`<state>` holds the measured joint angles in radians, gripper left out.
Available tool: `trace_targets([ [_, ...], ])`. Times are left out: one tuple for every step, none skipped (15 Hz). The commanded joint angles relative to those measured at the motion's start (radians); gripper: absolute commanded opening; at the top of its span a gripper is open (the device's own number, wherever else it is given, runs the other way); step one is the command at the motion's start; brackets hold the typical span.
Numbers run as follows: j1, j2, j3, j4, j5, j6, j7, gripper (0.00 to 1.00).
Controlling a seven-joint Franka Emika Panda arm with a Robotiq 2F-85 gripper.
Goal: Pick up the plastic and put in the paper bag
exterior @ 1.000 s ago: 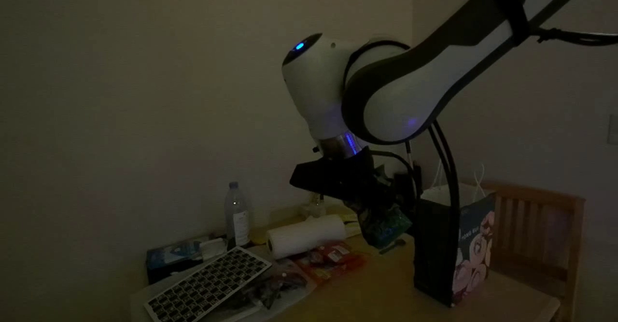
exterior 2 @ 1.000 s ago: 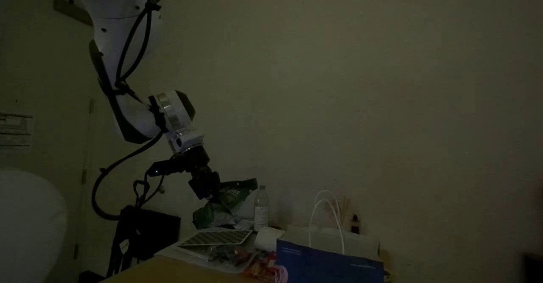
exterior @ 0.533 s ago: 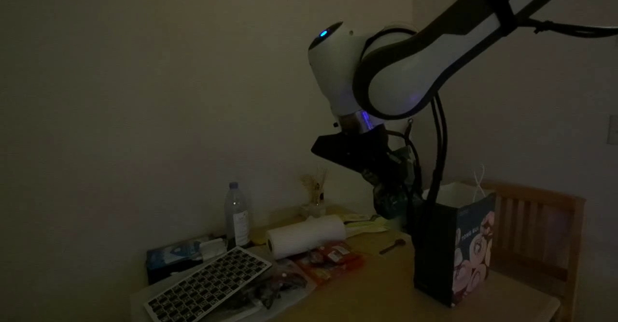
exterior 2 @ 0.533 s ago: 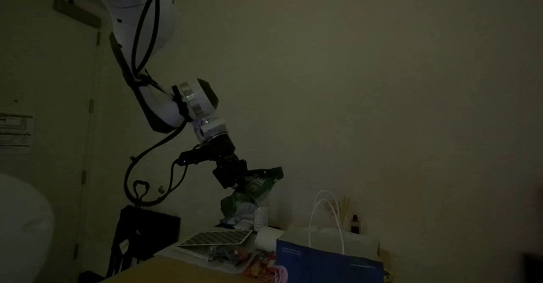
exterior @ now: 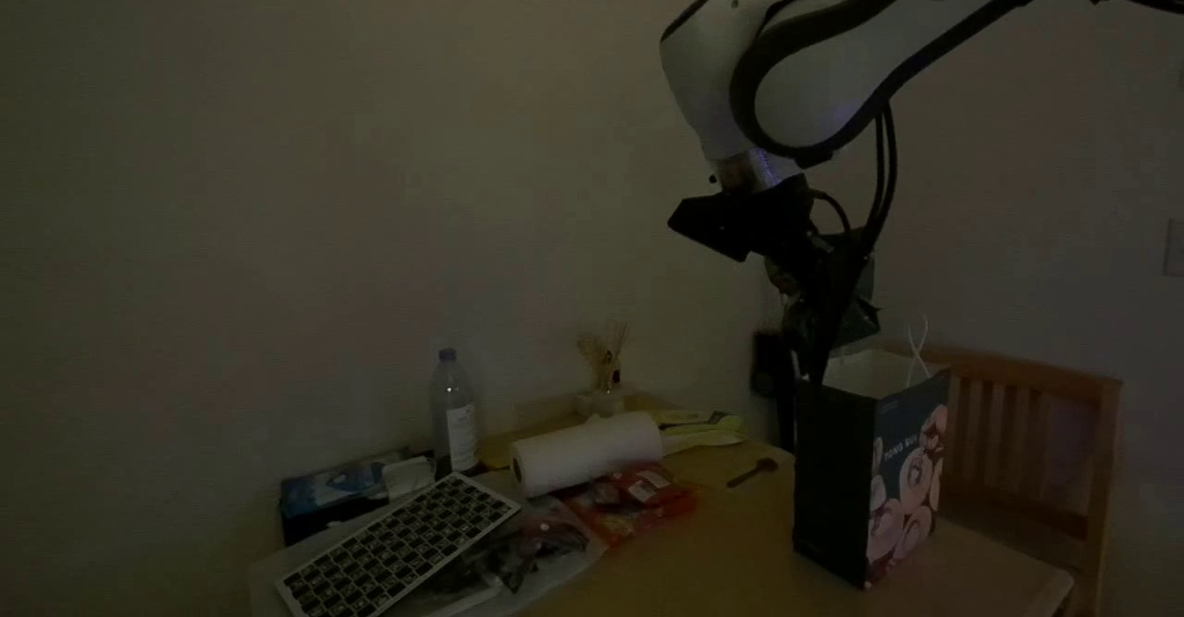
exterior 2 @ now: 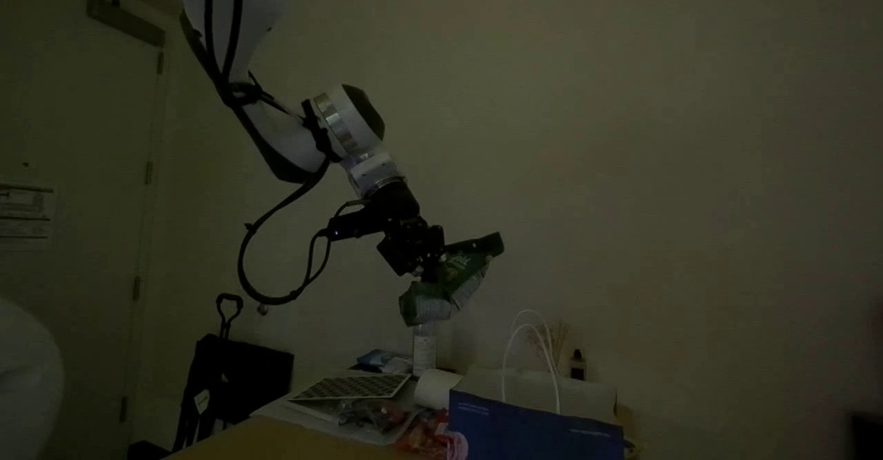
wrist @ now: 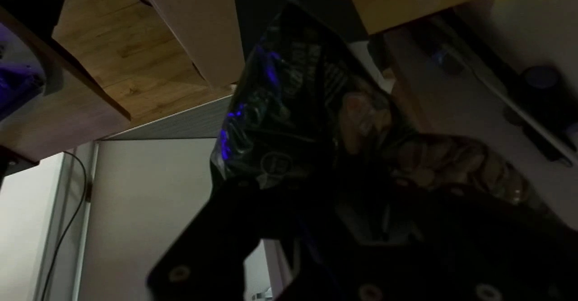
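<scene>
Plastic (exterior 2: 465,272), green and crumpled, hangs just below the middle of the frame in an exterior view, pinched in my gripper (exterior 2: 432,269) with a loose end poking out to the upper right and another to the lower left. Over the last second I have lifted it and carried it toward the right of the frame in both exterior views; half a second ago it hung lower. I judge the pick-up done, leaving the carry and the release.

Next out is the paper bag (exterior: 842,483), upright at the right of the frame on the table (exterior: 712,543). There the plastic shows just above the bag's open top, but in an exterior view the handles (exterior 2: 528,325) stand lower and to its right, so I reckon I am short of the opening. I would hold this height and go farther across before letting go; a loose end could snag on a handle.

Farther left lie the paper-towel roll (exterior: 587,450), the red packets (exterior: 643,497) and the bottle (exterior: 457,423); having moved away from them, I doubt I will knock them.
</scene>
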<state>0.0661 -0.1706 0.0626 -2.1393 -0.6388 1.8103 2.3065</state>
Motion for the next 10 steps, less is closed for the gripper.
trace_targets([
  [-0.039,-0.093,-0.007,-0.064,0.031,-0.005,0.034,0.04],
  [-0.049,-0.106,-0.013,-0.082,0.039,0.014,0.037,0.04],
  [-0.057,-0.113,-0.019,-0.1,0.044,0.034,0.041,0.04],
  [-0.066,-0.114,-0.021,-0.113,0.044,0.049,0.052,0.04],
  [-0.074,-0.112,-0.024,-0.126,0.042,0.064,0.072,0.04],
  [-0.08,-0.112,-0.028,-0.138,0.046,0.08,0.086,0.04],
  [-0.088,-0.107,-0.032,-0.15,0.046,0.1,0.11,0.04],
  [-0.095,-0.104,-0.036,-0.16,0.047,0.12,0.128,0.04],
  [-0.106,-0.099,-0.04,-0.168,0.037,0.138,0.162,0.04],
  [-0.118,-0.095,-0.043,-0.175,0.027,0.162,0.202,0.04],
])
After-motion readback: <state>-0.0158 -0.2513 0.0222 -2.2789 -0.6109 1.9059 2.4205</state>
